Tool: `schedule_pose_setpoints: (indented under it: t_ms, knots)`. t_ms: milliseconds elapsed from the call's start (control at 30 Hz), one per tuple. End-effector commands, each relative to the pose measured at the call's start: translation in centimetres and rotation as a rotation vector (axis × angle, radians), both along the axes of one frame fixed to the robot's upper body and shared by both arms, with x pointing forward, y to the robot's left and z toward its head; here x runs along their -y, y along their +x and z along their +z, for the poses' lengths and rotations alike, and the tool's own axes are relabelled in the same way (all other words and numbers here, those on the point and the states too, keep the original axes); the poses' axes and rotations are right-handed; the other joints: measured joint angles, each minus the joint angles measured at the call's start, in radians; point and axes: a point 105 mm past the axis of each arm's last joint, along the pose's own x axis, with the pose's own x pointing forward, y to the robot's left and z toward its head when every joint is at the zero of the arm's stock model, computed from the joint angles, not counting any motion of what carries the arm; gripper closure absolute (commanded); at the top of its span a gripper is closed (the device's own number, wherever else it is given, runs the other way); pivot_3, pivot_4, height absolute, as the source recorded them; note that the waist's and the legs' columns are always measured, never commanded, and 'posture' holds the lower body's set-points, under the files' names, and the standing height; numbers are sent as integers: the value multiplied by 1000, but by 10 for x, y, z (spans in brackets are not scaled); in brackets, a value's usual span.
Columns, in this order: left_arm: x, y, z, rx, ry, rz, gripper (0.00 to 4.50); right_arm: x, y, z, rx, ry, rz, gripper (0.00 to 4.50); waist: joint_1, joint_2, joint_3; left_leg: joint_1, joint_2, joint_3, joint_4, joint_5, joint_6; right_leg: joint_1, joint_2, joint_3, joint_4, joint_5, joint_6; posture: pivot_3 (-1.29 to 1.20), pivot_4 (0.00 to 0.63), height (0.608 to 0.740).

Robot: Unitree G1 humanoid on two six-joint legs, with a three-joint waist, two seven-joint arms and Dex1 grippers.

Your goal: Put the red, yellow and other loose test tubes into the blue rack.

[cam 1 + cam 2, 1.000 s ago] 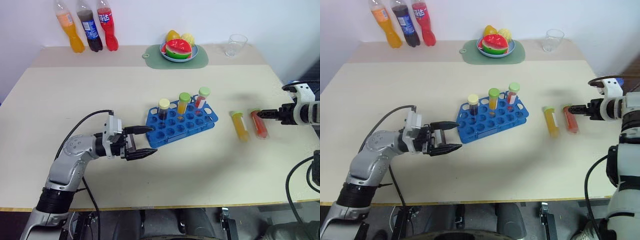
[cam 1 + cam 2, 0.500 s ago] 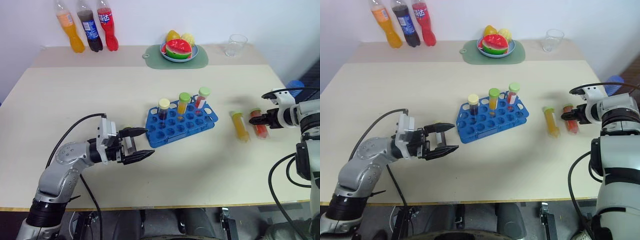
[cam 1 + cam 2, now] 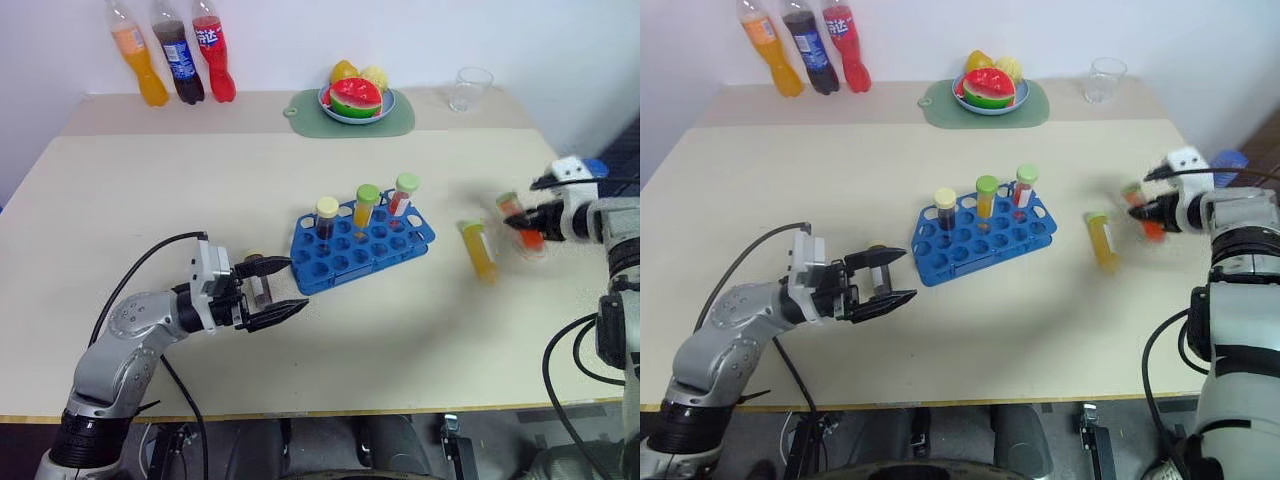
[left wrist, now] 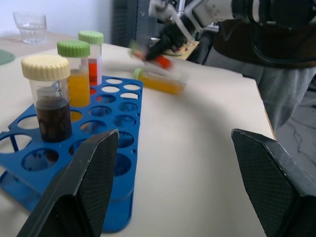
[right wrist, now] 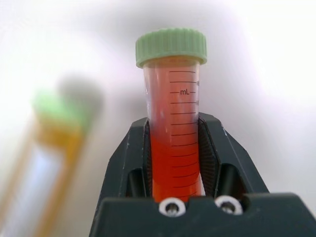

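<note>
Table (image 3: 140,190): beige top carrying everything here.
Blue rack (image 3: 372,252): mid-table, with three capped tubes standing in its far row.
Left gripper (image 3: 280,288): fingers spread wide, holding nothing, level, just beside the rack's near-left corner.
Right gripper (image 3: 519,222): fingers pressed on the red tube (image 5: 174,123), pinching its lower body; the green cap sticks out past the fingertips, and the tube is off the table.
Yellow-orange tube (image 3: 479,250): lying flat between rack and right gripper, apart from both.
</note>
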Motion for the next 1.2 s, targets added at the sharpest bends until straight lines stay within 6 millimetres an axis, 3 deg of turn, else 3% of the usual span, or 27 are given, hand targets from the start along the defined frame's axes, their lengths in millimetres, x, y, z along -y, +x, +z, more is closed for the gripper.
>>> schedule_pose_setpoints:
  t_ms: [33, 67, 200, 367, 733, 1000, 1200]
  knots:
    - [1, 3, 7, 39, -10, -8, 745, -11, -6, 41, 278, 32, 19, 3719, 4, 0, 0, 0, 0, 0, 0, 0, 0, 0, 0, 0, 0, 0, 0, 0, 150, 740]
    - [1, 4, 7, 41, -9, -11, 745, -16, -10, 44, 336, 44, 20, 3719, 7, -1, -1, 0, 0, 0, 0, 0, 0, 0, 0, 0, 0, 0, 0, 0, 150, 740]
    - [0, 14, 9, 37, -22, -24, 745, -68, -49, 32, 635, 13, 76, 3719, 9, -1, -1, 0, 0, -2, 0, 0, -1, 1, 1, -2, 0, 0, 2, 0, 150, 740]
    - [-4, 27, 8, 39, -36, -9, 745, -110, -71, 2, 727, 46, 95, 3719, 0, 2, 0, 0, 0, 0, 1, 1, -1, 1, 0, 0, 0, 1, 3, 0, 150, 740]
    - [-7, 27, 0, 70, 63, -71, 745, -147, -72, 7, 872, 157, 108, 3719, 2, 1, -1, 1, 0, -1, 1, 1, -1, 1, 0, 0, 0, 0, 2, 0, 150, 740]
    - [-9, 22, -3, 68, 70, -56, 745, -174, -68, -12, 847, 224, 167, 3719, 1, 1, -1, 1, 0, -1, 1, 1, -1, 1, 0, 0, 0, 0, 2, 0, 150, 740]
    - [-11, 20, -4, 65, 71, -42, 745, -179, -59, -37, 794, 243, 167, 3719, 1, 1, -1, 1, 0, -1, 1, 1, -1, 1, 0, 0, 0, 0, 1, 0, 150, 740]
